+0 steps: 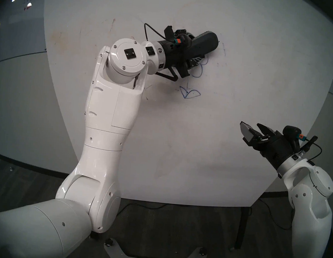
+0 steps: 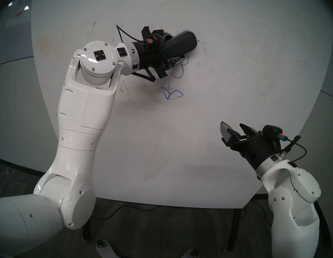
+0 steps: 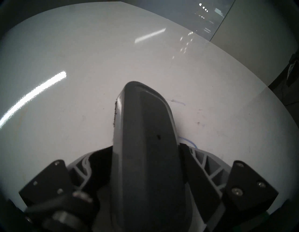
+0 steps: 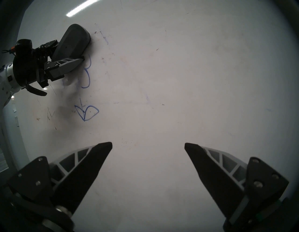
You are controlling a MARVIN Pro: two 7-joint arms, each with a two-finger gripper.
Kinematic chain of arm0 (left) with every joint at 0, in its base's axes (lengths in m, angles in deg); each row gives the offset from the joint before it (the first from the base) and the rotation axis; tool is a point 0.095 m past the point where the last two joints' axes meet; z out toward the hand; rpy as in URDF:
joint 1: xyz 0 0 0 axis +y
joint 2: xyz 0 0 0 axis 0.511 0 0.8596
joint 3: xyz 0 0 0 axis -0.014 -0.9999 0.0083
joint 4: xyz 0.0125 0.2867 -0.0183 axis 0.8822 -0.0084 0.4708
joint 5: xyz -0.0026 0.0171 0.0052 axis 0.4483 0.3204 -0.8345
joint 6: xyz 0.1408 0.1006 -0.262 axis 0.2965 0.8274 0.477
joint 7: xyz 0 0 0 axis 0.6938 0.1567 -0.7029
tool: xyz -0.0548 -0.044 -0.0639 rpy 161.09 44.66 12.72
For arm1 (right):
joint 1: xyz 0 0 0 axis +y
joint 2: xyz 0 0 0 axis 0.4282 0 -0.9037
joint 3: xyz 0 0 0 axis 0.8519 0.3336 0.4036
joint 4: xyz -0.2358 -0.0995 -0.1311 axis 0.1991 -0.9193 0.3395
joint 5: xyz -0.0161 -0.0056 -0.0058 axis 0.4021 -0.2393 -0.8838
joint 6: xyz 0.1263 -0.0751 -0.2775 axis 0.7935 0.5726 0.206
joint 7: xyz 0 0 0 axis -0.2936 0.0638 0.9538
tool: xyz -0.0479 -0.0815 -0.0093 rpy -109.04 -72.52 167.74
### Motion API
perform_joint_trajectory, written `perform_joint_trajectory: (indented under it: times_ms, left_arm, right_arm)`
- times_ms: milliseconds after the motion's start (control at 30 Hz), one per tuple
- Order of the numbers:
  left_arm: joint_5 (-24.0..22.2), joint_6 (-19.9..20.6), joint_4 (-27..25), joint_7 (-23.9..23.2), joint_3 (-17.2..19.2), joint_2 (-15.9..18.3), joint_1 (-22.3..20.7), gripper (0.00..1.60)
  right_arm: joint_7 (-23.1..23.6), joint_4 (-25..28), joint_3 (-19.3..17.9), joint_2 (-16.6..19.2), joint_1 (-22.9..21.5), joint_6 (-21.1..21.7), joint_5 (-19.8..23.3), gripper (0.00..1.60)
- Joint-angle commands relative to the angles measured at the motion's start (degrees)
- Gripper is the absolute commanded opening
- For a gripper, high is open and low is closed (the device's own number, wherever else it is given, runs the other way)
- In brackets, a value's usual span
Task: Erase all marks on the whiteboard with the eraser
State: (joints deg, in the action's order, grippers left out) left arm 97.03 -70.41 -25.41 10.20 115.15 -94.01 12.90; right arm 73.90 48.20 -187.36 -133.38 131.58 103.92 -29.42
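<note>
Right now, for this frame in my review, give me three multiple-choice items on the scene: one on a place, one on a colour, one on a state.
1. Where do the two drawn leaves lie relative to the eraser?
A. Above it
B. Below it
C. Hidden under it

2. What colour are the remaining flower lines on the whiteboard?
A. Red
B. Green
C. Blue

3. How does the right gripper stand?
A. Open and empty
B. Shut on the eraser
C. Shut on a marker

Answers:
1. B, since the right wrist view shows the leaves lower on the board than the eraser, which sits between the left gripper's fingers.
2. C, since the petal curves and leaves are thin blue strokes.
3. A, since its two fingers stand wide apart with only board between them.
</note>
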Motion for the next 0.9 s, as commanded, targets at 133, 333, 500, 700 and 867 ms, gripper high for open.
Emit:
perform_joint_trajectory:
  times_ms: [133, 333, 500, 700, 867]
  left_arm:
    - [2.84, 3.0, 2.12, 2.53, 1.85, 0.32, -1.45, 1.6]
    - [3.43, 2.96, 4.17, 2.99, 2.08, 0.39, -2.94, 1.6]
    - [3.91, 2.22, 4.7, 3.54, 2.28, 0.86, -3.91, 1.6]
    - [3.99, 1.67, 4.56, 3.24, 2.52, 1.42, -4.34, 1.6]
    - [0.64, 4.37, 3.07, -0.24, 4.61, 0.81, -3.88, 1.6]
  right_arm:
    - [0.06, 1.04, -0.01, 0.1, -0.22, -0.06, 0.0, 1.6]
    - [0.07, 1.02, -0.01, 0.11, -0.23, -0.07, 0.0, 1.6]
    - [0.08, 1.01, -0.01, 0.11, -0.24, -0.08, 0.0, 1.6]
    - [0.08, 1.0, -0.01, 0.11, -0.24, -0.08, 0.0, 1.6]
    - [0.09, 0.99, 0.0, 0.11, -0.24, -0.09, 0.0, 1.6]
